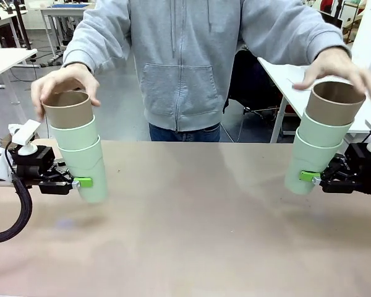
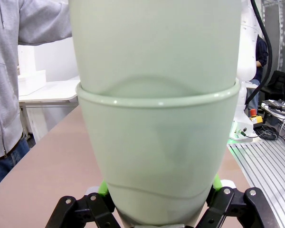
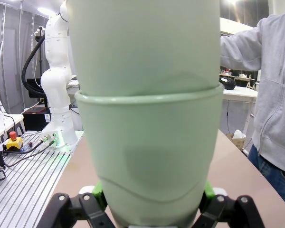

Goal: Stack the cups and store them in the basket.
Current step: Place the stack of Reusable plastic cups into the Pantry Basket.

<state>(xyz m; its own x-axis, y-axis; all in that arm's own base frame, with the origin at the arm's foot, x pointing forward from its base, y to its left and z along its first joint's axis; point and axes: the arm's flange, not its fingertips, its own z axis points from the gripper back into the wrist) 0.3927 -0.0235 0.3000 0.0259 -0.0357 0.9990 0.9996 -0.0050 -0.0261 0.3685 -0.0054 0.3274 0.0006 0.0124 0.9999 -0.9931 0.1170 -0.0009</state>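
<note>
Setting: lab room, bare brown table (image 1: 191,247), person in a grey hoodie at the far side

Item 1: left stack (image 1: 80,154), near the table's left edge. Two mint cups nested, tan cup (image 1: 68,110) on top, the whole leaning. Left gripper (image 1: 81,182) is clenched on the lowest mint cup, close to its base. The person's hand (image 1: 65,80) rests on the tan rim.

Item 2: right stack (image 1: 318,145), near the right edge. Same make-up, second tan cup (image 1: 335,102) on top, leaning. Right gripper (image 1: 309,177) is clenched low on the bottom mint cup. The other hand (image 1: 343,69) is spread over the rim; contact unclear.

Handling: probably light, stiff, matte. The tapered walls could slide through the pads, and a low grip leaves each stack top-heavy. Best taken across the outermost cup's wall, nearer mid-height, and kept upright so the nested cups stay seated
</note>
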